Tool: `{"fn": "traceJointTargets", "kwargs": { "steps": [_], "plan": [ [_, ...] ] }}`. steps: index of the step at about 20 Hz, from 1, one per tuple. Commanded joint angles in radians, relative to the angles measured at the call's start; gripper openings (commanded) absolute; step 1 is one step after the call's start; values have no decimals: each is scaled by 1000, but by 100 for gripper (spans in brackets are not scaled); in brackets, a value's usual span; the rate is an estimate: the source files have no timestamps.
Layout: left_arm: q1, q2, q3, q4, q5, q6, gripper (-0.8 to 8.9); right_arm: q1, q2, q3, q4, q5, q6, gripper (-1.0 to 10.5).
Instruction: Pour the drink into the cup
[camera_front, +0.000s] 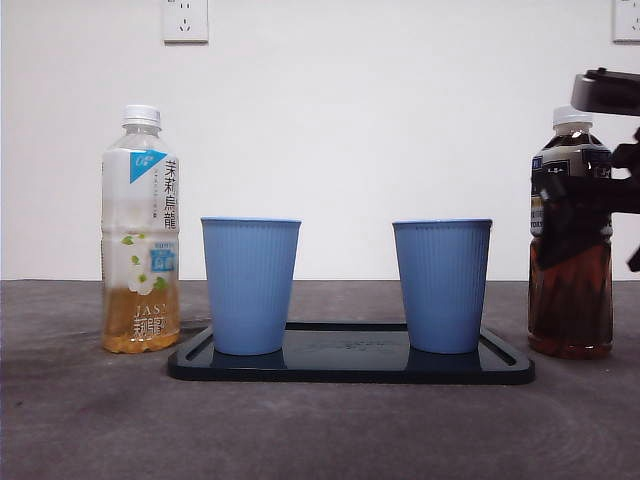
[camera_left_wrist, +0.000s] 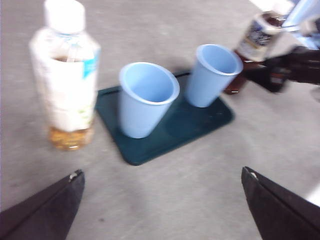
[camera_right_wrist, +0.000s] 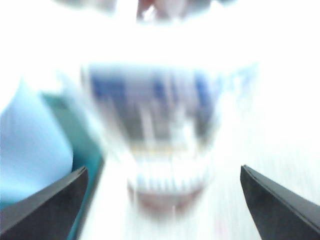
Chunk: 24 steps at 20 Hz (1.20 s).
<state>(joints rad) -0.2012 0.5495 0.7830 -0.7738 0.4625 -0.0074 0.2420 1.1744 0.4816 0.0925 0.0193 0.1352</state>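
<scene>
Two blue ribbed cups (camera_front: 250, 285) (camera_front: 441, 285) stand upright on a dark tray (camera_front: 350, 368). A light tea bottle with a white cap (camera_front: 140, 230) stands left of the tray, and a dark tea bottle (camera_front: 569, 250) stands right of it. My right gripper (camera_front: 588, 195) is open at the dark bottle's label height. In the blurred right wrist view the bottle (camera_right_wrist: 155, 125) sits close between its spread jaws (camera_right_wrist: 162, 169). My left gripper (camera_left_wrist: 162, 171) is open and empty, held back above the table. It faces the light bottle (camera_left_wrist: 65, 75) and the cups (camera_left_wrist: 145, 97) (camera_left_wrist: 212, 75).
The grey table (camera_front: 320, 430) runs to a white wall with sockets (camera_front: 185, 18). In the left wrist view the right arm (camera_left_wrist: 295, 70) reaches the dark bottle (camera_left_wrist: 255, 35) beyond the tray (camera_left_wrist: 150, 150).
</scene>
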Motion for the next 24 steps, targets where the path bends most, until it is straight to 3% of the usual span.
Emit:
{"fn": "traceJointTargets", "kwargs": {
  "steps": [1, 7, 11, 15, 18, 24],
  "plan": [
    [-2, 8, 18, 16, -38, 30, 507, 19, -90, 11, -127, -12, 39, 485],
    [-2, 48, 14, 72, -73, 31, 507, 138, -469, 11, -503, -41, 166, 485],
    [-2, 79, -31, 154, -100, 33, 579, 179, -639, 20, -671, -164, 204, 485],
    [-2, 132, -153, 324, -106, 14, 595, 198, -755, 70, -708, -259, 258, 483],
    [-3, 204, -267, 568, -108, -65, 595, 201, -774, 130, -708, -259, 261, 475],
    [-3, 436, -337, 889, -179, -72, 594, 201, -771, 198, -708, -255, 249, 472]
  ]
}}
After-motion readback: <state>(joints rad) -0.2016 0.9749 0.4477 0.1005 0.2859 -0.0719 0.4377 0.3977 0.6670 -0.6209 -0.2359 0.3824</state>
